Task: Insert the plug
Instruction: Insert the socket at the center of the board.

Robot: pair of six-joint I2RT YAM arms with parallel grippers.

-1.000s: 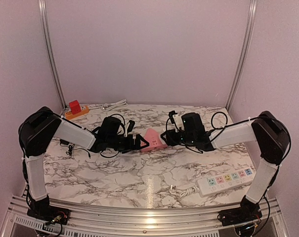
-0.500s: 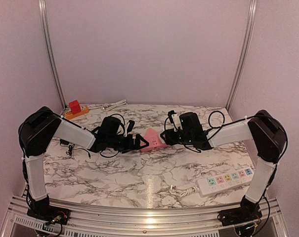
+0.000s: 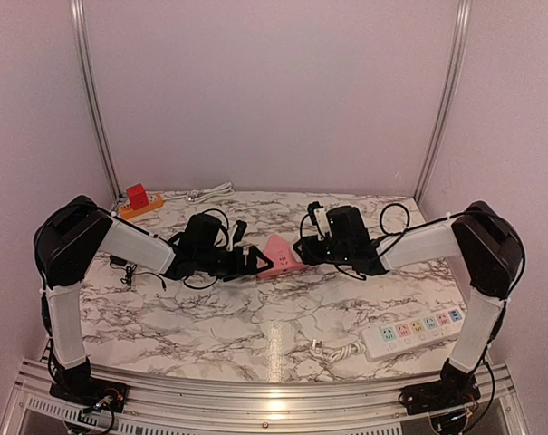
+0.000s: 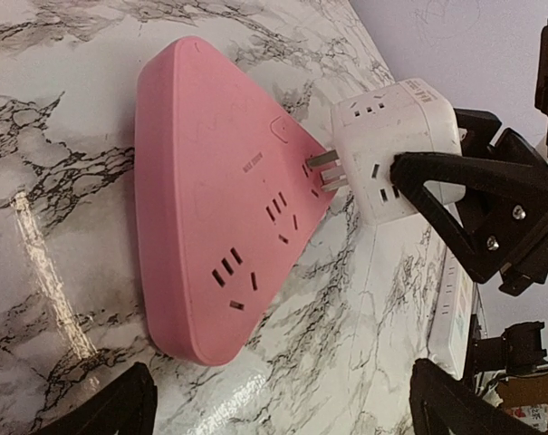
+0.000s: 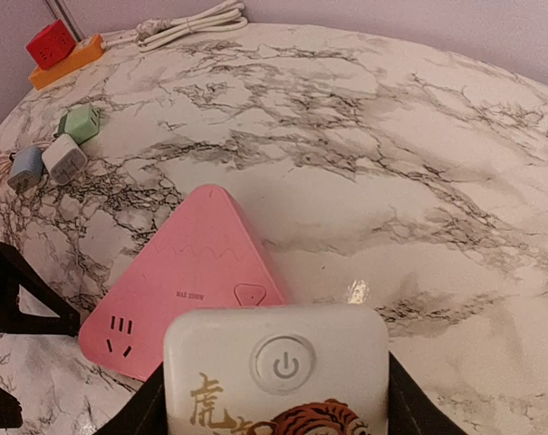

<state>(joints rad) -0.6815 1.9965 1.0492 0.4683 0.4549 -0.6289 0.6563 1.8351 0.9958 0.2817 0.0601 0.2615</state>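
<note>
The plug (image 4: 396, 149), a white cube, sits clamped in the right hand (image 3: 312, 246). Its prongs (image 4: 323, 168) meet the slots of the pink socket (image 4: 219, 190) just ahead of the fingers, with bare metal showing. The left hand (image 4: 283, 412) gapes wide on the socket's far side, holding nothing. The risk, I judge: the socket lies loose on the worktop (image 4: 38, 109), so a push may slide it away, or a tilted plug may jam its prongs.
</note>
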